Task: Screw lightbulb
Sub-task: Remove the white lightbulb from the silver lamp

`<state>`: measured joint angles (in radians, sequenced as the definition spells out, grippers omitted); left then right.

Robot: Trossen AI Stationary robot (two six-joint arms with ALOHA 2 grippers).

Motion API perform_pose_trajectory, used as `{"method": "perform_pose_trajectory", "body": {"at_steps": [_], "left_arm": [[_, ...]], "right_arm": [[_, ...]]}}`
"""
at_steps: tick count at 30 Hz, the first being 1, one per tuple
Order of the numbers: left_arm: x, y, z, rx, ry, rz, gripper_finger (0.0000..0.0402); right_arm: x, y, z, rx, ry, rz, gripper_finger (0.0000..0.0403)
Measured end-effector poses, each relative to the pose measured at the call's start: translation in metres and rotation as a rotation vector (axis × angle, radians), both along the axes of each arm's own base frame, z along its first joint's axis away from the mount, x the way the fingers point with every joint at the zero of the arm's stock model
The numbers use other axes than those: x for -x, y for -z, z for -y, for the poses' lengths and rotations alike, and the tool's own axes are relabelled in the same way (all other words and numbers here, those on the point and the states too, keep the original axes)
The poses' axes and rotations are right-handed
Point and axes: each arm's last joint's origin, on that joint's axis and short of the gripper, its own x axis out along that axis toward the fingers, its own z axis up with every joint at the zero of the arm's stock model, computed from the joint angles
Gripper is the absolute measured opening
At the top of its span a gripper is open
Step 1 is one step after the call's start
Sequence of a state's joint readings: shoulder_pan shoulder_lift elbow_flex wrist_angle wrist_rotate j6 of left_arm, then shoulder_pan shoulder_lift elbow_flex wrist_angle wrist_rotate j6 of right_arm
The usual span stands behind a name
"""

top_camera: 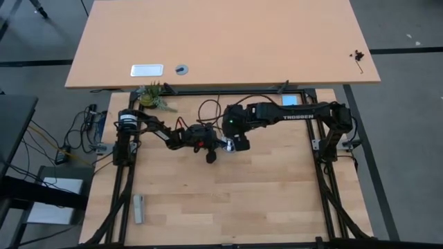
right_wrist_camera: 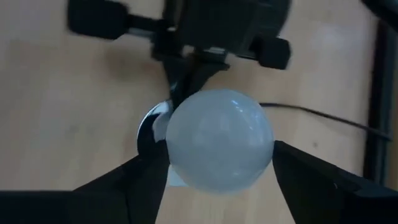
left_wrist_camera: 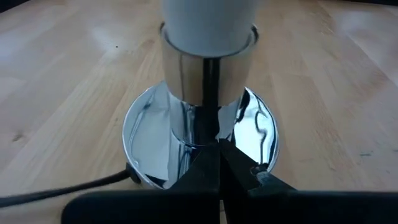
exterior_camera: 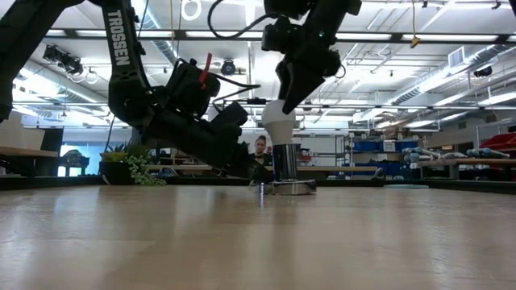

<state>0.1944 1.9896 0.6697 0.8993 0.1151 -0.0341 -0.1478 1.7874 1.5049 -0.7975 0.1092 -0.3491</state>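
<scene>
Two arms meet near the middle of the wooden table (top_camera: 277, 200), over a shiny silver socket (left_wrist_camera: 208, 81) that stands upright on a round mirror-like base (left_wrist_camera: 146, 134). The lightbulb (right_wrist_camera: 219, 140) sits upright in the top of that socket, its narrow pale neck (exterior_camera: 280, 127) entering the metal collar. From above, the right gripper (right_wrist_camera: 219, 171) comes down around the bulb: its two fingers (right_wrist_camera: 130, 186) stand wide apart on either side of the round glass, both touching it and gripping it. The left gripper (left_wrist_camera: 219, 158) lies low at the foot of the socket with its fingers pressed together, the tips right at the base of the metal stem. A thin black cord (left_wrist_camera: 62, 190) runs away from the base across the wood. A small grey block (top_camera: 138, 208) lies well apart, near the table's front left corner
</scene>
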Motion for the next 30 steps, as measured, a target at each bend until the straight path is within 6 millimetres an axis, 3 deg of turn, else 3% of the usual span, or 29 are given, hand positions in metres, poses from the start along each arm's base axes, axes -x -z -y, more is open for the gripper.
{"method": "perform_pose_trajectory", "body": {"at_steps": [5, 13, 21, 30], "left_arm": [[0.0, 0.0, 0.0, -0.002, -0.002, 0.001, 0.0], [0.0, 0.0, 0.001, 0.001, 0.003, 0.001, 0.0], [0.0, 0.0, 0.001, 0.004, 0.007, 0.002, 0.0], [0.0, 0.0, 0.001, 0.006, 0.008, 0.001, 0.0]], "right_arm": [[0.003, -0.012, -0.011, -0.051, 0.233, 0.093, 0.0309], [0.008, -0.018, -0.019, -0.384, 0.793, 0.215, 0.0318], [0.007, -0.018, -0.019, -0.418, 0.873, 0.238, 0.0317], [-0.004, 0.012, -0.013, -0.361, 0.867, 0.142, 0.031]]}}
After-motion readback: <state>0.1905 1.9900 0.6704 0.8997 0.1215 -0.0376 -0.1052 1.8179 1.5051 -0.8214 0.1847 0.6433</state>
